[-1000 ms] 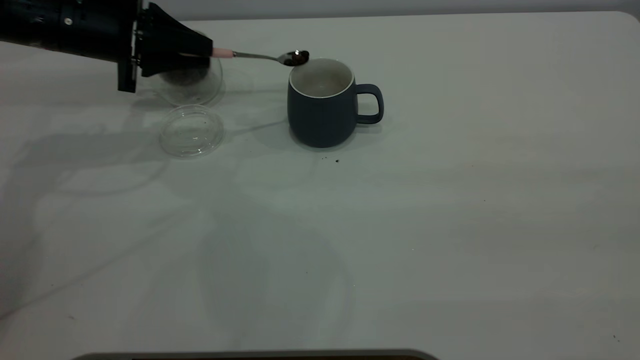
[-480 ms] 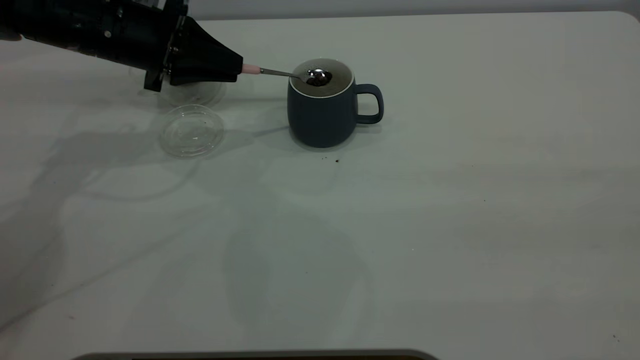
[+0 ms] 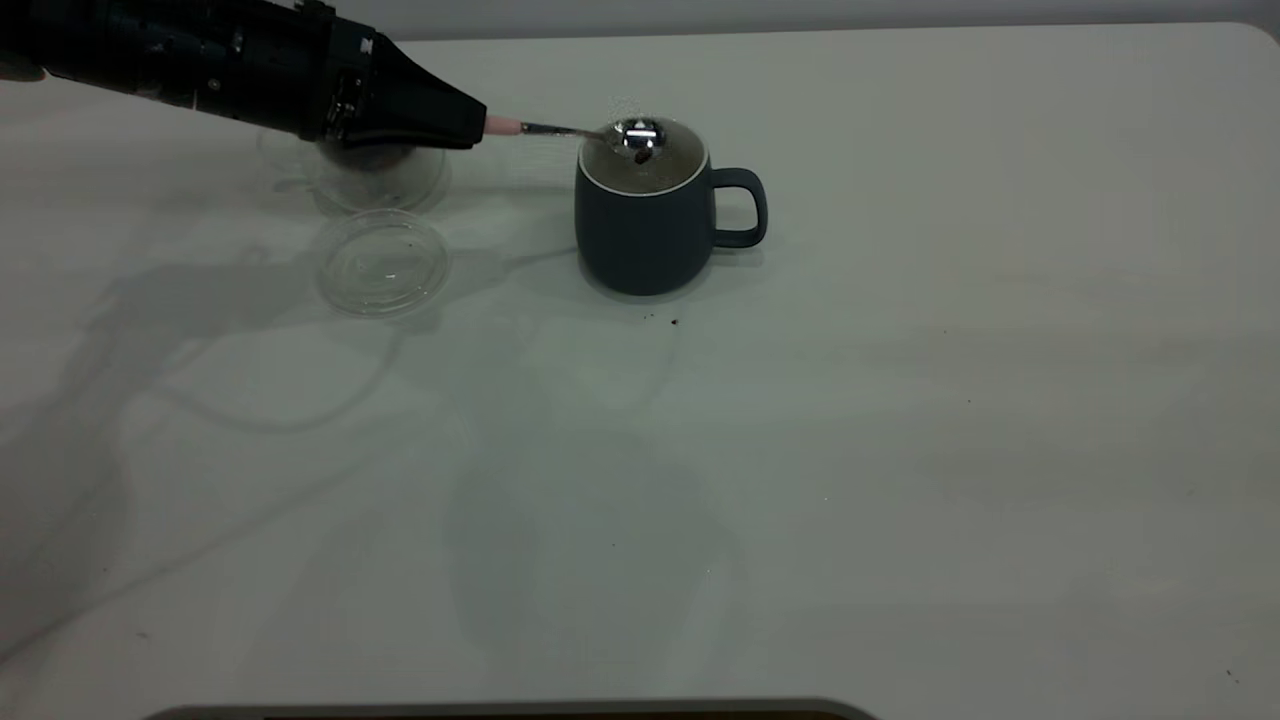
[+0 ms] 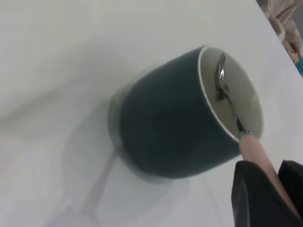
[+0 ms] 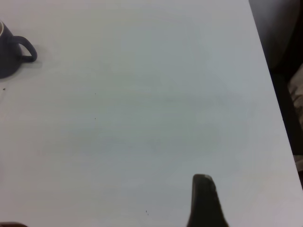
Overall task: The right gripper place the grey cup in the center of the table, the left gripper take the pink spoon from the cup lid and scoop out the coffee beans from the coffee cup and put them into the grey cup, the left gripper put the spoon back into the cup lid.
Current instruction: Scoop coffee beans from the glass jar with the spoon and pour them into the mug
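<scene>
— Since a half-second ago the spoon's bowl has lifted a touch above the mug's mouth, and it looks tipped, with a dark bean or two at its lower edge.

— And the left claw (image 3: 470, 122)?

— Clamped on the pink spoon (image 3: 560, 130) by the end of its pink handle, the metal neck reaching out over the rim of the grey cup (image 3: 645, 225) — the wrist camera shows the bowl above the white inside.

— What lies beyond?

— Under the arm stands the clear coffee cup (image 3: 375, 180), mostly hidden; in front of it the cup lid (image 3: 383, 262) lies flat on the bench (image 3: 900, 400). Dark specks (image 3: 672, 322) sit just before the mug.

— The right claw (image 5: 204, 201)?

— Far off to the side, only one dark finger showing; it is wide open.
</scene>
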Robot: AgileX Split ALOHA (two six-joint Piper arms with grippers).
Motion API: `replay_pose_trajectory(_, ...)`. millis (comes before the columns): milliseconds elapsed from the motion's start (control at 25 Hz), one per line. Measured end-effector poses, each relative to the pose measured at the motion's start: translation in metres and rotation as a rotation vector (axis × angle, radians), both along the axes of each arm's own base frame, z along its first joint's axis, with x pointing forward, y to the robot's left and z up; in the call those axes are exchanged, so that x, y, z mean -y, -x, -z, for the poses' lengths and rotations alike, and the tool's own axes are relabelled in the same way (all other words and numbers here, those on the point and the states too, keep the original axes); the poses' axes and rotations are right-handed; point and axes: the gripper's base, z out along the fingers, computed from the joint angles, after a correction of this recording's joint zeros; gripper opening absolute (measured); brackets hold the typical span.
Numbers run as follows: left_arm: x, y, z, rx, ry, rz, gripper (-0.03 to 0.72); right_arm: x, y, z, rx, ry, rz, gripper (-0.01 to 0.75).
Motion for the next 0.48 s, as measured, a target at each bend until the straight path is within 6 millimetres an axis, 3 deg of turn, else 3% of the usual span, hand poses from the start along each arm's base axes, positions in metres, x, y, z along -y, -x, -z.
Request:
replay_pose_trajectory(240,-0.0007,-0.0005,-0.0020,0.041,-0.004,0.017,0.126,0.0000,0.0000,0.0000,0.000,0.000,0.000,0.531)
replay_pose_trajectory(480,-0.0099,0.0018,-0.0100,-0.027,0.087,0.012,0.126,0.0000,0.0000,0.0000,0.000,0.000,0.000,0.531)
